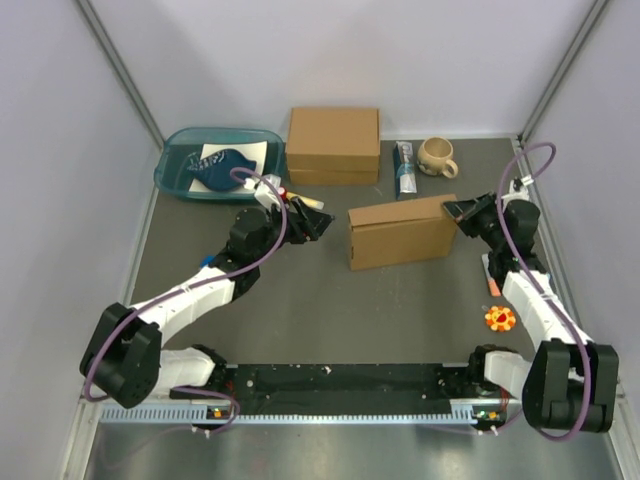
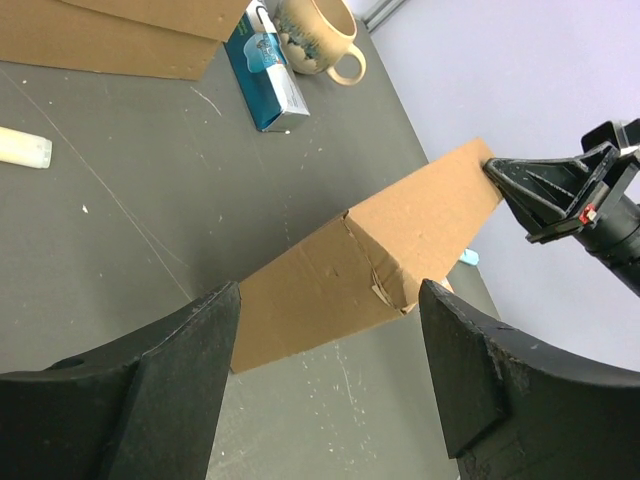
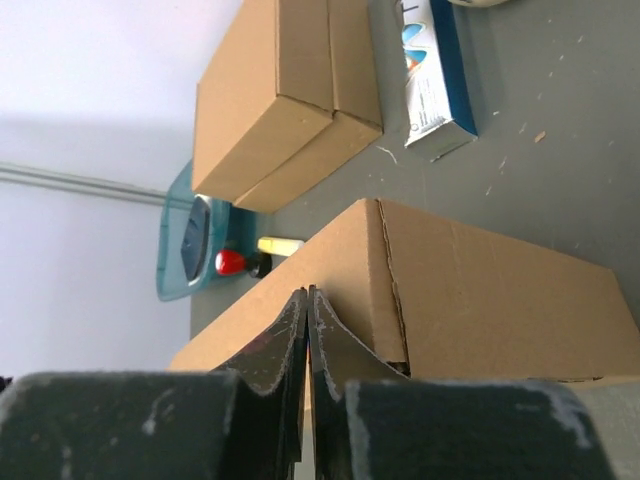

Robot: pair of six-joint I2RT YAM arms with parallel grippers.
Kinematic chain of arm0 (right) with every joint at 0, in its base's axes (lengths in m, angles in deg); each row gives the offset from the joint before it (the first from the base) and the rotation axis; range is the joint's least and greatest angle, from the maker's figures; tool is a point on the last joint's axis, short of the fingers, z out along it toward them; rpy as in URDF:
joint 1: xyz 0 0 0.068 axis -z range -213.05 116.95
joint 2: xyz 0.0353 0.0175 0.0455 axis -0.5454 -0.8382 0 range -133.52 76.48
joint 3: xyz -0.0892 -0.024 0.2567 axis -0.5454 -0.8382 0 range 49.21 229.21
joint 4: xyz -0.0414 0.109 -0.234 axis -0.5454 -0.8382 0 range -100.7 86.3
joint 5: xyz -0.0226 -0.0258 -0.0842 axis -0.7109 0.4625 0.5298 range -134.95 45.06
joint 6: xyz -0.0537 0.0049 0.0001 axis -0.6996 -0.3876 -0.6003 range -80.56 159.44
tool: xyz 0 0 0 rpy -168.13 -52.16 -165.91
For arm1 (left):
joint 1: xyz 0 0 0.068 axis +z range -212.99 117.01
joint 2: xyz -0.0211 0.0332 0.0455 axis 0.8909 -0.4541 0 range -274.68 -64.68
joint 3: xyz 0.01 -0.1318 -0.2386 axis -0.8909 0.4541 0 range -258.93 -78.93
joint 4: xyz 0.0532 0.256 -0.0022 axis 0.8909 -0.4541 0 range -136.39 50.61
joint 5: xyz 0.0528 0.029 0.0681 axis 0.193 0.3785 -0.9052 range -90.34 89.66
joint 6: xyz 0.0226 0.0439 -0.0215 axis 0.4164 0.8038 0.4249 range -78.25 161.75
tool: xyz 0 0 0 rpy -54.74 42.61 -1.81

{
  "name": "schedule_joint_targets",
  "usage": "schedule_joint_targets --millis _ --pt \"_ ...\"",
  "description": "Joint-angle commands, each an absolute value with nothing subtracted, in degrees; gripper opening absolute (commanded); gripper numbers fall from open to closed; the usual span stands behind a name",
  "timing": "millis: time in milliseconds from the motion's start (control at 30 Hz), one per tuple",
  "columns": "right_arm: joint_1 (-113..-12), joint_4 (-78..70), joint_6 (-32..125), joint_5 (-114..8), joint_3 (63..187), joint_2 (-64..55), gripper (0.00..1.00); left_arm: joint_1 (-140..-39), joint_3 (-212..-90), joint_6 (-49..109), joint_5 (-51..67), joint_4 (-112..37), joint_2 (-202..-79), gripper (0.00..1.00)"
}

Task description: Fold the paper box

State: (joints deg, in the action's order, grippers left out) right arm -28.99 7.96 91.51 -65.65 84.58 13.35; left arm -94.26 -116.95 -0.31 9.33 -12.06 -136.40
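Pushing the last corner flat

The paper box (image 1: 402, 232) stands on the dark worktop (image 1: 330, 300), near the mug (image 1: 437, 155). It looks nearly folded: a plain brown block with stiff, flat walls and sharp creases. The right claw (image 1: 462, 211), fingers together, touches the corner nearest the mug. The left claw (image 1: 322, 222) hangs, fingers far apart, at the end farthest from the mug. Next, I think, it must steady that end gently

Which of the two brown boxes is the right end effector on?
The paper box mid-table, nearer the arms; right end effector meets its right end. The far cardboard box sits untouched.
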Motion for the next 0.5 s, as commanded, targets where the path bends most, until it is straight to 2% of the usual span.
schedule_joint_targets --millis 0,267,400,467 --pt "-28.65 8.51 93.22 -68.06 77.26 15.21 0.00 -94.28 -116.81 0.27 10.38 -10.12 -134.46 0.77" --pt "-28.74 0.36 93.49 -68.15 88.66 24.18 0.01 -94.19 -119.53 1.59 8.19 -12.32 -133.93 0.78" --pt "-28.74 -1.85 94.28 -67.88 93.41 25.24 0.17 -94.10 -120.85 1.94 7.13 -13.46 -133.85 0.79" --pt "-28.74 -2.37 93.85 -67.80 94.03 24.54 0.21 -94.10 -121.11 1.85 7.04 -13.55 -133.58 0.79"
